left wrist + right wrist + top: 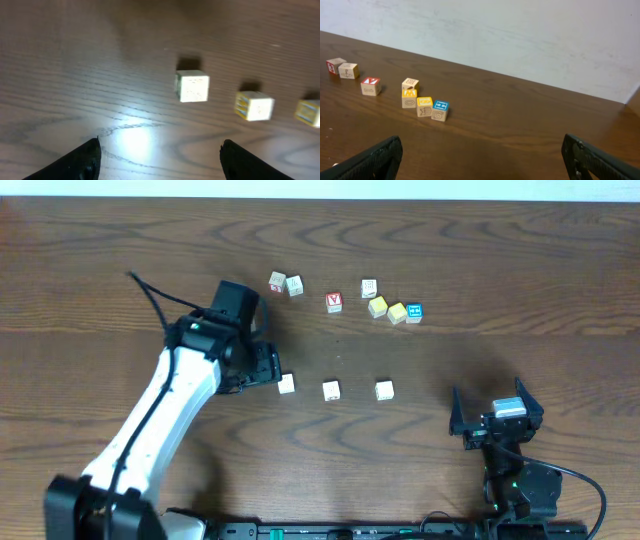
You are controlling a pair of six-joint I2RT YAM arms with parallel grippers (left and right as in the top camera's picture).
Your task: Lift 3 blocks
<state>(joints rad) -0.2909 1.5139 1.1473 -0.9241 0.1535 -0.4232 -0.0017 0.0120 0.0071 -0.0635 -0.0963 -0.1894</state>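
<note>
Left gripper [160, 167]: jaws apart, empty.
Nearest small cream wooden cube [192, 86]: ahead on dark wooden table [75, 75], right of my centreline; middle cube [254, 106], far cube [309, 112] beyond.
Risk: my finger [245, 162] clips it, skidding it away.
Right gripper [497, 423]: apart, idle.

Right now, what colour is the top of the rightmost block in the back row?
Blue; the block shows best in the right wrist view.

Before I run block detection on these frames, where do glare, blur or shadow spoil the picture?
Left wrist view: bright glare on the table low in frame, whole picture soft, nearest cream block throws a short dark shadow behind it. Overhead view: evenly lit, row of three cream blocks sharp. Right wrist view: sharp, faint sheen on the wood.
</note>
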